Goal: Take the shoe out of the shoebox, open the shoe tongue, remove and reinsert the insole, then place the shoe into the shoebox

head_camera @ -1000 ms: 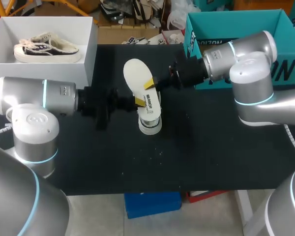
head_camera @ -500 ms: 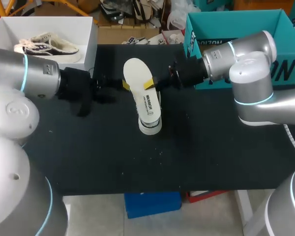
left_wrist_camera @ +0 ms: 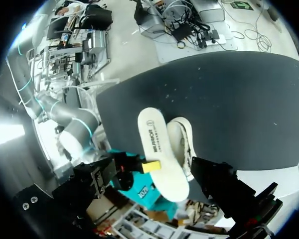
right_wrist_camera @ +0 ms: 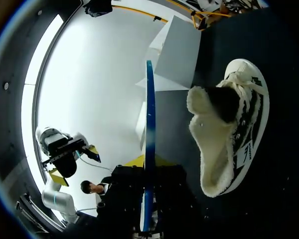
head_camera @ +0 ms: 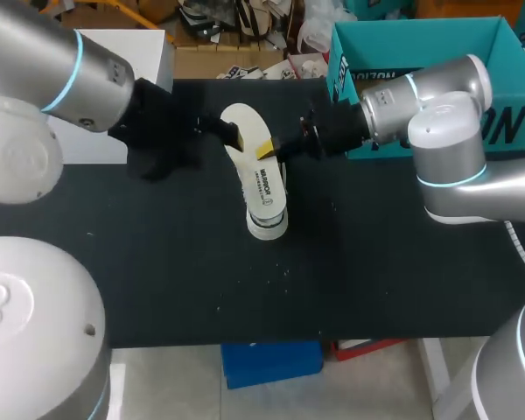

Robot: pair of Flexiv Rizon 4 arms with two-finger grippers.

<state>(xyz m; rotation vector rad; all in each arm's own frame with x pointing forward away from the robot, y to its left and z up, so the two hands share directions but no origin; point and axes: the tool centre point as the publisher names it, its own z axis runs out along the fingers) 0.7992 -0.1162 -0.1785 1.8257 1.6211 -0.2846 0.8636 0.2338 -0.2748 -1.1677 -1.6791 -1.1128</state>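
Observation:
A white insole (head_camera: 248, 147) hangs tilted over the black table, and my right gripper (head_camera: 269, 150) is shut on its edge. Under it the cream and black shoe (head_camera: 268, 212) rests on the table. In the right wrist view the insole (right_wrist_camera: 148, 129) shows edge-on between the yellow fingertips (right_wrist_camera: 134, 160), with the shoe (right_wrist_camera: 229, 144) beside it. My left gripper (head_camera: 223, 133) stands open by the insole's far end. In the left wrist view its dark fingers (left_wrist_camera: 97, 177) are spread wide on either side of the insole (left_wrist_camera: 162, 159), apart from it, with the shoe (left_wrist_camera: 183, 142) behind.
The white shoebox (head_camera: 153, 48) stands at the far left, mostly hidden behind my left arm. A teal box (head_camera: 420, 48) stands at the far right behind my right arm. Small white crumbs lie on the table (head_camera: 245, 289) in front of the shoe.
My left gripper has opened and let go of the insole, and the arm has swung up and away toward the far left. The right gripper has kept the insole still.

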